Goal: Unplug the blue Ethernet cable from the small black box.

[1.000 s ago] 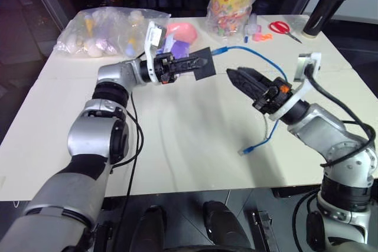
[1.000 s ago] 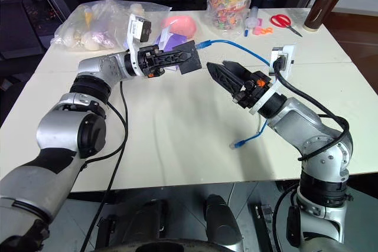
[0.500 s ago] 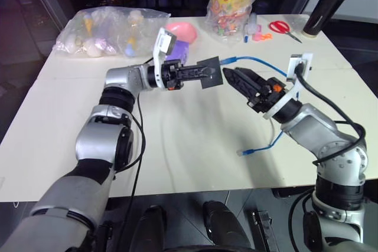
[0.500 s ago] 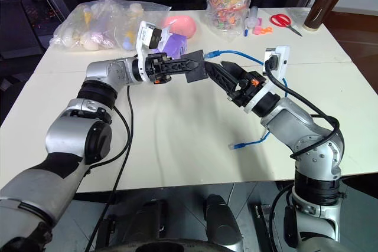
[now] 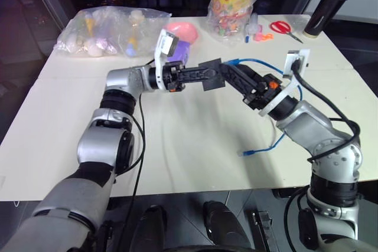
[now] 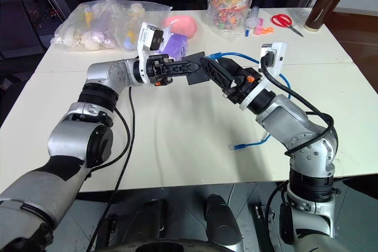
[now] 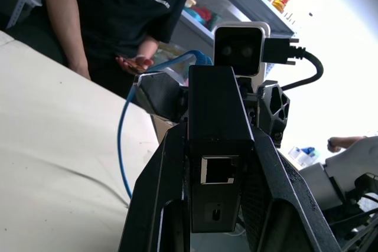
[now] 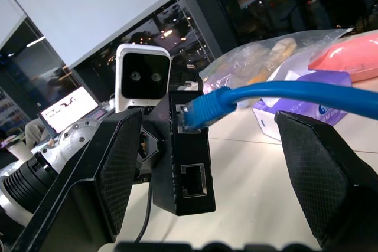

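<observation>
My left gripper [image 5: 199, 76] is shut on the small black box [image 5: 211, 75], held above the table's middle. Its two fingers [image 7: 158, 193] clamp the box [image 7: 216, 146] from both sides. The blue Ethernet cable [image 5: 260, 61] is plugged into the box's far end. It arcs back under my right arm, and its loose plug [image 5: 243, 152] lies on the table. My right gripper [image 5: 226, 70] is open, with one finger on either side of the box's end. In the right wrist view the cable's plug [image 8: 198, 112] sits in the upper port of the box [image 8: 189, 163], between those wide-apart fingers [image 8: 121, 163].
Along the table's far edge are a clear bag of small items [image 5: 106, 30], a pink object [image 5: 183, 29], a purple tissue box [image 6: 175, 44], a candy jar [image 5: 235, 1], red scissors [image 5: 281, 26] and a dark bottle [image 5: 326, 7]. A person [image 7: 118, 16] stands to the right of the table.
The two grippers have come together. The gap between the box and my right gripper has closed, and its open fingers now flank the plugged end.
</observation>
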You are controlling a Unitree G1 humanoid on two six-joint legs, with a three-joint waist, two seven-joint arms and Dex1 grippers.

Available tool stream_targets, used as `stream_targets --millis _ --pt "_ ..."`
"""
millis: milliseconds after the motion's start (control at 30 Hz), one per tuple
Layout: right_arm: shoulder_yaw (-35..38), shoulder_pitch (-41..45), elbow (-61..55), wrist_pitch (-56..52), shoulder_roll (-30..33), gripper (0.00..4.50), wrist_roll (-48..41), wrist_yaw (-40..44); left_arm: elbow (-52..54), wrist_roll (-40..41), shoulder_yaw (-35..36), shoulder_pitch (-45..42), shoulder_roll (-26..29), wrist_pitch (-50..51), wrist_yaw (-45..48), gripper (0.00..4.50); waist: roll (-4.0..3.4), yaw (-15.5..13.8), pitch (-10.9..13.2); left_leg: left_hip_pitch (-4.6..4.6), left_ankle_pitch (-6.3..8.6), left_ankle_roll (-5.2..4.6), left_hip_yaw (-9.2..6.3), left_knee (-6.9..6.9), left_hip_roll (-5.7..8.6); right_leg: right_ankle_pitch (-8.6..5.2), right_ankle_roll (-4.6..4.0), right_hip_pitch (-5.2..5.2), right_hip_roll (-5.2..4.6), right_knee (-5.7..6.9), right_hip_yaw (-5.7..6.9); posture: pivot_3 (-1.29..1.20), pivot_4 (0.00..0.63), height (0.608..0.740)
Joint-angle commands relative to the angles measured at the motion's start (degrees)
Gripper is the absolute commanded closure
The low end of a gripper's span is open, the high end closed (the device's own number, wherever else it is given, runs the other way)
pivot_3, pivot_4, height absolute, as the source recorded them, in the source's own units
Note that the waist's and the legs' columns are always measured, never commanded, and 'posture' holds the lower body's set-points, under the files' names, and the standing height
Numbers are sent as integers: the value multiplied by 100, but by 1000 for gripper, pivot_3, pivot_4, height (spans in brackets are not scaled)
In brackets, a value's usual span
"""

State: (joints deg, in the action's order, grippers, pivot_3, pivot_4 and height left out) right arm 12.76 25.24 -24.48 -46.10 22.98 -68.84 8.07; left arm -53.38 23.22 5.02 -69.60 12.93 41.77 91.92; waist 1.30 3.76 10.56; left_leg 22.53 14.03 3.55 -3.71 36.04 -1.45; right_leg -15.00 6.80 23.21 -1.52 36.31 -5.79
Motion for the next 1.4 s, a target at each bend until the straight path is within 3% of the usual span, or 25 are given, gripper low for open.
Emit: stream_targets --millis 33,67,233,267,633,733,800,833,867,933,967,1400 --pt "46 117 -53 141 -101 1313 -97 12 244 126 -25 40 -5 62 14 3987 0 1 0 0 0 0 0 0 0 0 0 0 0 0 0 0 150 740" --pt "45 123 -46 149 -123 1597 -105 20 259 130 -21 50 -7 72 0 3987 0 1 0 0 0 0 0 0 0 0 0 0 0 0 0 0 150 740" --pt "22 149 -39 168 -255 4121 -157 30 315 158 -14 74 -4 107 -41 3987 0 4 0 0 0 0 0 0 0 0 0 0 0 0 0 0 150 740" --pt "-2 150 -38 163 -272 4397 -157 35 306 163 -11 67 -1 100 -53 3987 0 3 0 0 0 0 0 0 0 0 0 0 0 0 0 0 150 740" --pt "-233 73 -49 77 -347 4397 -113 91 91 293 228 -94 -1 -12 -405 3987 0 2 0 0 0 0 0 0 0 0 0 0 0 0 0 0 150 740" --pt "-242 88 -55 159 -370 3403 -29 137 160 311 199 -69 -12 22 -366 3987 0 3 0 0 0 0 0 0 0 0 0 0 0 0 0 0 150 740" --pt "-245 103 -41 157 -367 2446 -46 167 160 315 196 -66 -15 26 -351 3987 0 11 0 0 0 0 0 -1 0 0 0 1 0 0 0 0 150 740" --pt "-235 112 -31 166 -366 2375 -49 161 165 319 193 -58 -14 32 -346 3987 0 10 0 0 0 0 0 -1 0 0 0 1 0 0 0 0 150 740" --pt "-228 118 -22 176 -366 1817 -45 154 169 325 188 -53 -13 34 -346 3987 0 8 0 0 0 0 0 -1 0 0 0 1 0 0 0 0 150 740" --pt "-153 128 3 242 -399 1386 -90 121 183 329 171 -26 1 41 -335 3987 0 5 0 0 0 0 0 -1 0 0 0 1 0 -1 0 0 150 740" --pt "-123 131 15 269 -417 824 -116 113 181 337 169 -20 9 44 -338 3987 0 4 0 0 0 0 0 -1 0 0 0 0 0 -1 0 0 150 740" --pt "10 124 114 430 -764 824 -730 -16 371 608 244 95 1 439 -264 3987 0 9 0 0 0 0 -1 -1 0 0 0 0 0 -1 0 0 150 740"
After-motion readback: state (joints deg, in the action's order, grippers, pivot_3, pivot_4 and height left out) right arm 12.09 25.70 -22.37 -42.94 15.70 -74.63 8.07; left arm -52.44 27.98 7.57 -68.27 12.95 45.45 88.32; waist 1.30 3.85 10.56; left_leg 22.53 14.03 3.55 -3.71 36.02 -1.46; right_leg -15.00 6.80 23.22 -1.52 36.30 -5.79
